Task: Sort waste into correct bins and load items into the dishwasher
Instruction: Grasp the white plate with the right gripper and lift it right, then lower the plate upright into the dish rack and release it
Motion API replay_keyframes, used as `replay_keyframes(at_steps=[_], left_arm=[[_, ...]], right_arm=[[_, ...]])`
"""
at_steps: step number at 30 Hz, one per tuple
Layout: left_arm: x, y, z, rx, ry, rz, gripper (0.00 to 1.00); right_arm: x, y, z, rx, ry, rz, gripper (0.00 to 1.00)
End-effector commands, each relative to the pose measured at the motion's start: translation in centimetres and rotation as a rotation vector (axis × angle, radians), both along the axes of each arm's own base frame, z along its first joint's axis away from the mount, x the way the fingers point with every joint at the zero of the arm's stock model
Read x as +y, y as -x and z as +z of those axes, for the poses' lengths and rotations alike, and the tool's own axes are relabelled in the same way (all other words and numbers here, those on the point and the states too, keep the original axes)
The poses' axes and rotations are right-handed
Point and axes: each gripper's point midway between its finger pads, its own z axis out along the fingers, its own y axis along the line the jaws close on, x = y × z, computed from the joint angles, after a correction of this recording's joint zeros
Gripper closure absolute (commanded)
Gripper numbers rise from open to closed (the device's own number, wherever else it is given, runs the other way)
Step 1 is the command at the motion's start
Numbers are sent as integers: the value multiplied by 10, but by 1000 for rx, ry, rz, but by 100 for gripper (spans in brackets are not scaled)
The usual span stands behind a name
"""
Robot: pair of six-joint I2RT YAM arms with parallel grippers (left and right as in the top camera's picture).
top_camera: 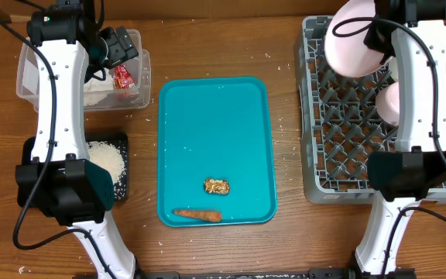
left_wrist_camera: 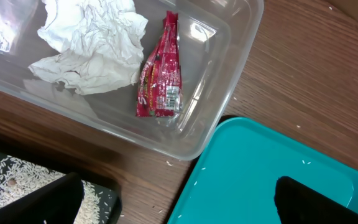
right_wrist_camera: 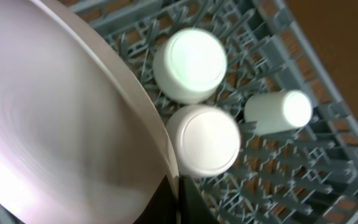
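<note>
Landmark: teal tray [top_camera: 215, 139], centre of the wooden tabletop [top_camera: 285, 248].

**On the tray**
- 1 carrot [top_camera: 197, 215]. Orange and slim, it lies flat by the tray's near short edge. Its long axis runs parallel to that edge, and the thinner end appears to point left.
- 1 crumpled gold scrap [top_camera: 216, 186], just beyond the carrot and not touching it.

**Left of the tray**
- 1 clear bin [top_camera: 29, 77] sits off the tray's far-left corner. It holds 1 red wrapper [left_wrist_camera: 160, 74] and 1 crumpled white paper [left_wrist_camera: 86, 50].
- The wrapper is long, narrow and glossy, and lies flat at the bin end nearest the tray. Its long axis runs across the bin's short width.
- The paper lies beside the wrapper, on the side away from the tray.
- 1 black bin [top_camera: 122, 139] containing rice [top_camera: 107, 159] sits beside the tray's left long edge.

**Right of the tray**
- 1 grey rack [top_camera: 347, 155].
- 1 pale pink round plate [top_camera: 347, 39] is held tilted above the rack's far corner nearest the tray.
- 3 white cups are in the rack. Two stand bottom-up [right_wrist_camera: 190, 64] [right_wrist_camera: 204, 140], and one lies on its side [right_wrist_camera: 278, 112].

**End effectors**
- The left end effector [left_wrist_camera: 176, 202] is above the tray-side end of the clear bin. Its fingers [left_wrist_camera: 42, 199] are spread wide and it holds nothing.
- The right end effector [right_wrist_camera: 174, 196] is clamped on the plate's rim.
</note>
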Motion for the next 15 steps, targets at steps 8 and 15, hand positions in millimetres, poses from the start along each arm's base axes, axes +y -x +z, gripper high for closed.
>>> replay_keyframes(at_steps=[8, 15], left_arm=[[-4, -2, 5, -17, 13, 1, 0], [-4, -2, 5, -17, 13, 1, 0]], right_arm=[[-19, -20, -7, -24, 147, -42, 96], [-10, -35, -31, -34, 130, -26, 96]])
